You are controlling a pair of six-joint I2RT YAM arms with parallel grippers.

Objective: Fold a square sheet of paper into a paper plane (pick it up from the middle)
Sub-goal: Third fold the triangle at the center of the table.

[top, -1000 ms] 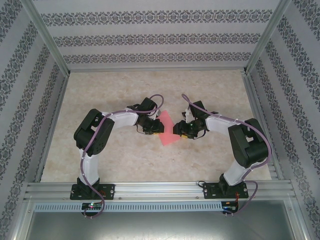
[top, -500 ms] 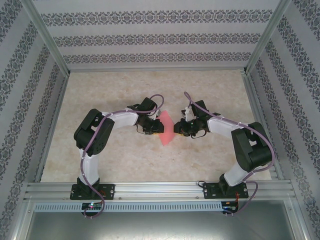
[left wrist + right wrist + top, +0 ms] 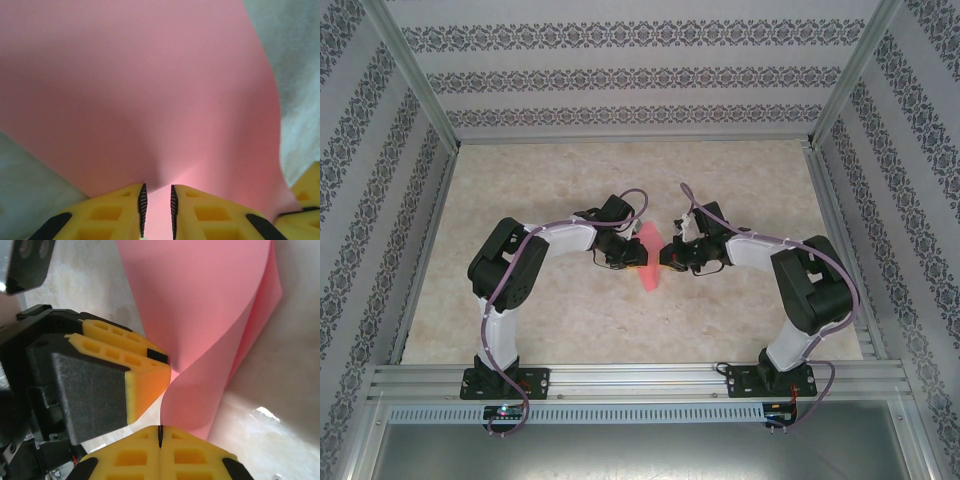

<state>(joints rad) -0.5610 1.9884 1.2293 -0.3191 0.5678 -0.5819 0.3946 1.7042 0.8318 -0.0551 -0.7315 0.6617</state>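
Here, right hand (image 3: 160, 432) pinches the curled square sheet of paper (image 3: 150, 90) near its edge, and left hand is at the sheet with its fingers apart.

A robot test cell in a lab. Aluminium rails (image 3: 620, 378) frame a marbled bench (image 3: 570, 180), walled by patterned panels (image 3: 620, 75)

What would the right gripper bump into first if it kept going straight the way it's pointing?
The pink sheet of paper: the right gripper is pinching its edge, and the sheet curls up right ahead. The left gripper, close by and slightly aside, would probably come next; depth is unclear.
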